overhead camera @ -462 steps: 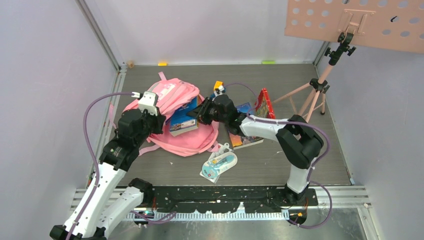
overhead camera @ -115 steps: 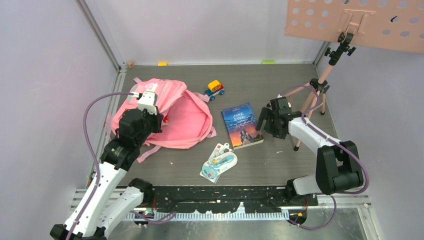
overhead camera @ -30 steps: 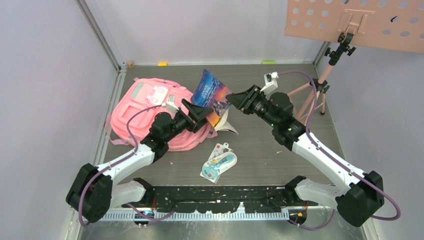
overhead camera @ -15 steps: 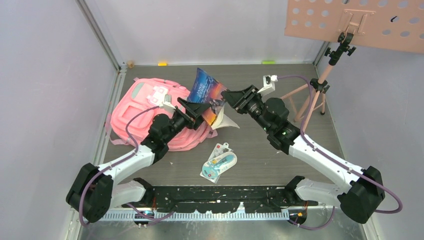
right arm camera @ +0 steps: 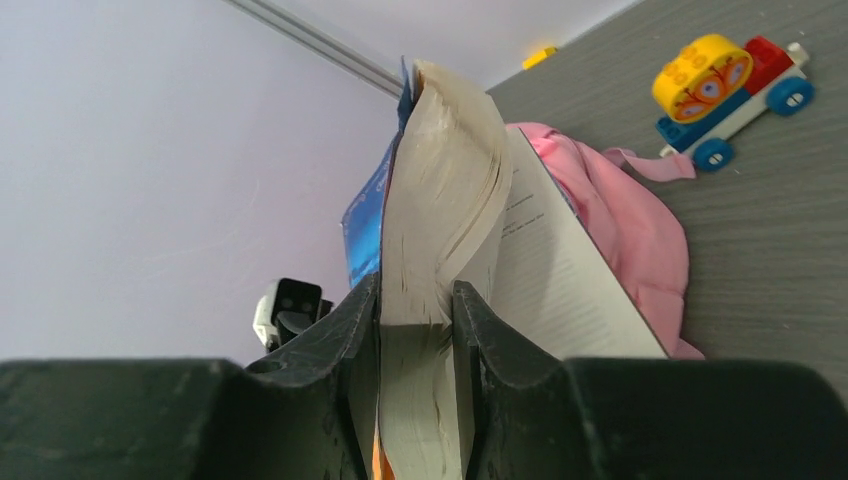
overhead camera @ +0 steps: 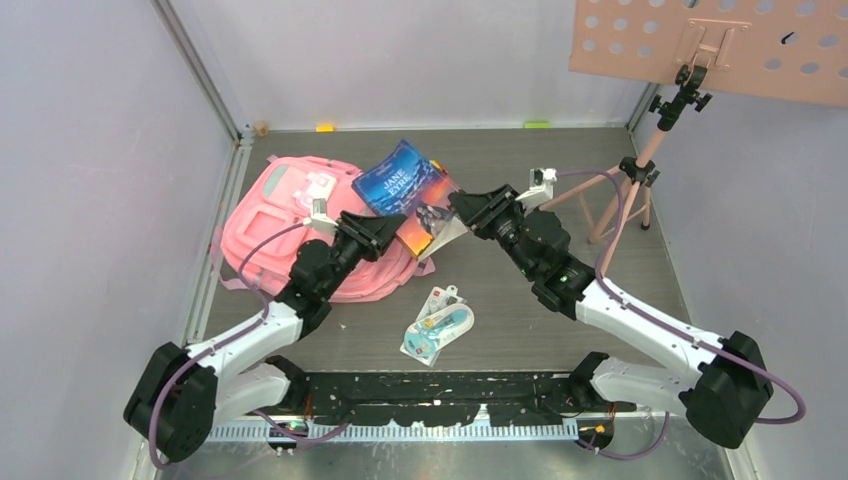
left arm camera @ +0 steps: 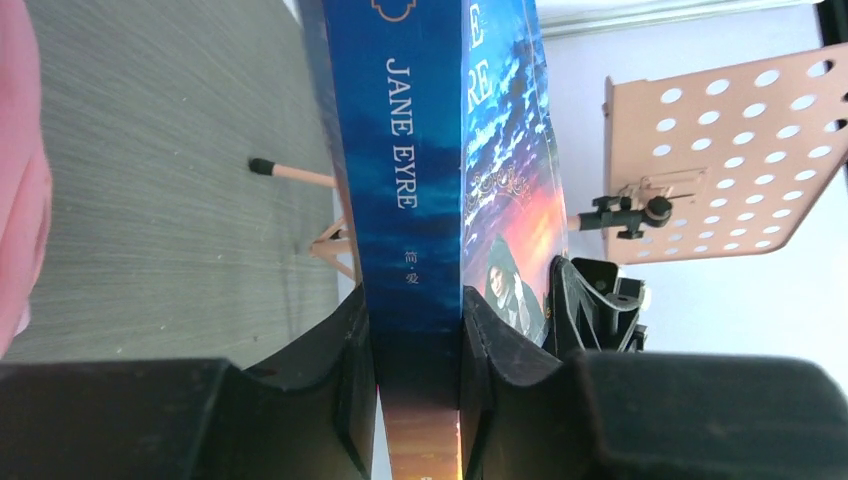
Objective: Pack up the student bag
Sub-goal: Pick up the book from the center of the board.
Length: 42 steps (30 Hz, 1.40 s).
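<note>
Book gripped from both sides in mid-air
The blue Jane Eyre book (overhead camera: 398, 180) is clamped at its spine by the left gripper (left arm camera: 415, 310) and at its page edge by the right gripper (right arm camera: 415, 300), with a loose leaf hanging open. The pink student bag (overhead camera: 280, 210) is seen lying flat under and beside the left gripper, beyond the book from the right gripper.

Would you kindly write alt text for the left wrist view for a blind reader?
The left gripper clamps the spine of a blue Jane Eyre book; behind it lie the grey table, a pink bag edge and a perforated music stand.
</note>
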Available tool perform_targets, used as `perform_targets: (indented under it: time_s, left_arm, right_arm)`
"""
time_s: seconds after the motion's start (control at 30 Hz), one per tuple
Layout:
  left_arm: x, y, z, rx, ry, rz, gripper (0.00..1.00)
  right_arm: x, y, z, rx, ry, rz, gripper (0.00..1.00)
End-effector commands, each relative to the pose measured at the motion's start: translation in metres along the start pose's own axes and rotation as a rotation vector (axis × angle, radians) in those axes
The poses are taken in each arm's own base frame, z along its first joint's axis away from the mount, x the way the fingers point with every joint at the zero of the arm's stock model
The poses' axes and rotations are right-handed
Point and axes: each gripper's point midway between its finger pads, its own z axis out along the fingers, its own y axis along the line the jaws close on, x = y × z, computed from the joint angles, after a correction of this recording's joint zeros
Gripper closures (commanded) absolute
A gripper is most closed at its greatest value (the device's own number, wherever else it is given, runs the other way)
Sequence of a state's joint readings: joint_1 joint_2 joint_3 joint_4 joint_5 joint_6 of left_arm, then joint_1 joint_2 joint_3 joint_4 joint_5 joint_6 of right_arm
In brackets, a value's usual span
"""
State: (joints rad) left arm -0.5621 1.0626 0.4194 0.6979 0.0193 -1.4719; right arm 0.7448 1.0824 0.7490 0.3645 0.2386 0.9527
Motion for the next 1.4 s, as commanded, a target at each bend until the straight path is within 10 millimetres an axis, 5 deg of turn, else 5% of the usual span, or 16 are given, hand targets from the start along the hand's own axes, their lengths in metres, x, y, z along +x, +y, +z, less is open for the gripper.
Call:
perform_targets:
  time_s: [0.0,0.17,0.3,0.43,0.53,0.7,0.93,1.37]
  left_arm:
    - [-0.008,-0.023,-0.009,0.064,-0.044,0.114,1.00]
    - [-0.004,-0.037,-0.019,0.081,0.007,0.284,1.00]
    - [0.000,-0.044,-0.027,0.053,0.117,0.463,1.00]
    - [0.010,-0.043,-0.041,0.015,0.289,0.664,1.00]
    - [0.025,-0.039,-0.056,0.027,0.449,0.787,1.00]
    - [0.043,-0.057,-0.081,0.162,0.566,0.894,1.00]
    - [0.040,-0.110,-0.093,0.341,0.459,0.930,1.00]
    - [0.032,-0.210,-0.119,0.593,0.304,1.023,1.00]
  right_arm:
    - [-0.031,0.030,-0.020,-0.065,-0.089,0.025,0.95]
    - [-0.025,-0.015,-0.024,0.147,-0.026,-0.233,0.22]
    - [-0.023,-0.034,-0.027,0.205,0.106,-0.415,0.04]
    - [-0.023,-0.018,-0.029,0.045,0.244,-0.515,0.02]
    - [-0.004,0.002,-0.038,-0.129,0.385,-0.584,0.02]
    - [0.019,0.010,-0.035,-0.189,0.512,-0.502,0.04]
    - [0.031,0.032,-0.031,-0.306,0.489,-0.278,0.04]
    - [0.033,0.070,-0.040,-0.488,0.521,-0.173,0.02]
